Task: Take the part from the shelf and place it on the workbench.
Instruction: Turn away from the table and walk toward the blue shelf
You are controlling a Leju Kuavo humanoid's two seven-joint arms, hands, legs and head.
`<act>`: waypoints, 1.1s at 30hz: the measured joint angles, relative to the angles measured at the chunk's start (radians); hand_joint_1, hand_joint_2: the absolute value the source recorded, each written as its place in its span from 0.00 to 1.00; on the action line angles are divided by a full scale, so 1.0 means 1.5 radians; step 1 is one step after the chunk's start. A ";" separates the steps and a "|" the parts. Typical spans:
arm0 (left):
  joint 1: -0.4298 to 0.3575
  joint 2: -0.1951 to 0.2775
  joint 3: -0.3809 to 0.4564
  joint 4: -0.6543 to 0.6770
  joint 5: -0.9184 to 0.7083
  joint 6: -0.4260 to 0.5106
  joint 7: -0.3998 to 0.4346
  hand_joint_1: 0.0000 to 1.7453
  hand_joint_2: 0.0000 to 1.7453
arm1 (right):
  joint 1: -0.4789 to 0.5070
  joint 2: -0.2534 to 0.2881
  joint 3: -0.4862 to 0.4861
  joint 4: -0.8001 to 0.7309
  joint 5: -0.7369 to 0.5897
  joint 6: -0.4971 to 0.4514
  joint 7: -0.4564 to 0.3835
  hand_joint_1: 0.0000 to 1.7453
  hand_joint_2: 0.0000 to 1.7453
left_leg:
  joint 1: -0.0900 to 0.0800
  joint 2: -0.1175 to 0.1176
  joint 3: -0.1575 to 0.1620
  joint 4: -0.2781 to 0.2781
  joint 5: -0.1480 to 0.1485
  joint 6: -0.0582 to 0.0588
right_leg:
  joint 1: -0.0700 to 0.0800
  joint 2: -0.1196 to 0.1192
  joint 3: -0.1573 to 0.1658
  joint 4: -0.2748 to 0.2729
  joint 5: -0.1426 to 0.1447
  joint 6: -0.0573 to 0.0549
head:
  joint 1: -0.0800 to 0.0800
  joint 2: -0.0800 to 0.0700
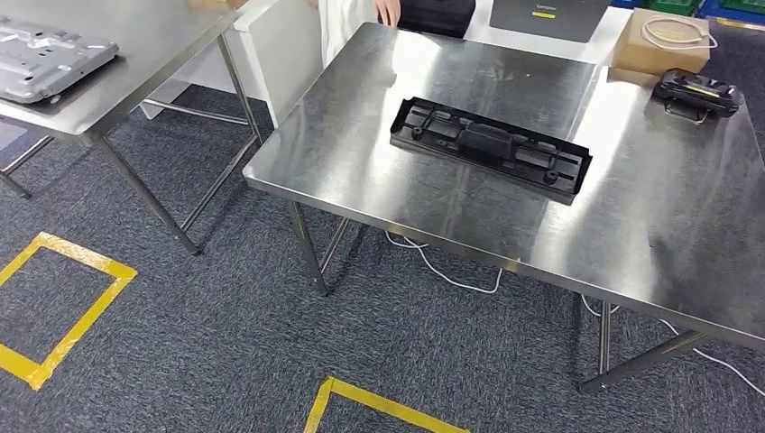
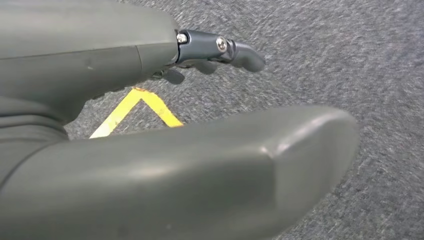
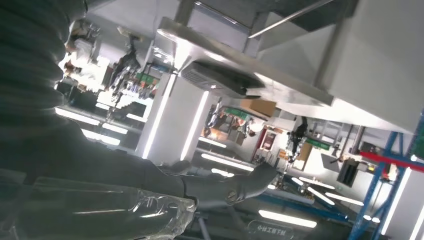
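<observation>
A long black plastic part [image 1: 490, 149] lies flat near the middle of the steel workbench [image 1: 649, 225], slightly askew, with nothing touching it. My left hand [image 2: 175, 150] hangs over the grey carpet, its thumb broad in the foreground and its dark fingers [image 2: 240, 52] stretched out, holding nothing. My right hand [image 3: 220, 187] points its fingers outward, apart and empty, with a steel table edge [image 3: 280, 85] and ceiling lights beyond it.
A second steel table [image 1: 135, 54] at the left carries a grey metal plate [image 1: 45, 59]. On the workbench's far right stands a black device, with a cardboard box [image 1: 663, 41] behind the workbench. A person in white [image 1: 356, 18] stands behind. Yellow tape [image 1: 63, 307] marks the carpet.
</observation>
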 joint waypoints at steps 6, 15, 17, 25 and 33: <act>0.002 0.000 0.000 0.000 0.000 0.000 0.000 0.00 0.00 | -0.001 -0.001 0.000 -0.001 0.000 0.000 0.000 0.00 1.00 | 0.006 -0.097 -0.058 0.141 -0.064 0.010 | 0.016 0.073 -0.013 0.002 0.013 -0.027 | -0.003 0.000; -0.002 0.001 0.000 0.001 0.000 0.000 0.000 0.00 0.00 | -0.004 -0.013 -0.001 -0.001 0.000 -0.001 0.000 0.00 1.00 | -0.002 -0.099 0.015 -0.021 0.014 0.045 | 0.024 0.061 -0.047 0.037 0.004 -0.017 | 0.003 0.000; -0.001 0.000 0.000 0.001 0.000 0.000 0.000 0.00 0.00 | -0.007 -0.010 -0.001 -0.001 0.000 -0.001 0.000 0.00 1.00 | -0.003 -0.082 0.011 -0.025 0.018 0.044 | 0.021 0.030 -0.087 0.124 -0.036 -0.018 | 0.006 0.000; 0.000 -0.002 0.000 0.000 0.000 -0.005 0.000 0.00 0.00 | 0.019 0.000 -0.002 -0.003 0.007 -0.012 0.034 0.00 1.00 | -0.007 -0.015 0.002 -0.010 0.012 0.015 | 0.009 -0.042 0.015 -0.010 -0.006 0.013 | 0.006 0.000; 0.003 -0.004 0.000 0.001 -0.002 -0.004 0.004 0.00 0.00 | 0.086 0.017 -0.017 -0.017 -0.009 -0.056 0.046 0.00 1.00 | 0.006 -0.085 -0.066 0.166 -0.097 -0.006 | 0.004 0.033 -0.001 -0.006 0.009 -0.025 | 0.001 0.000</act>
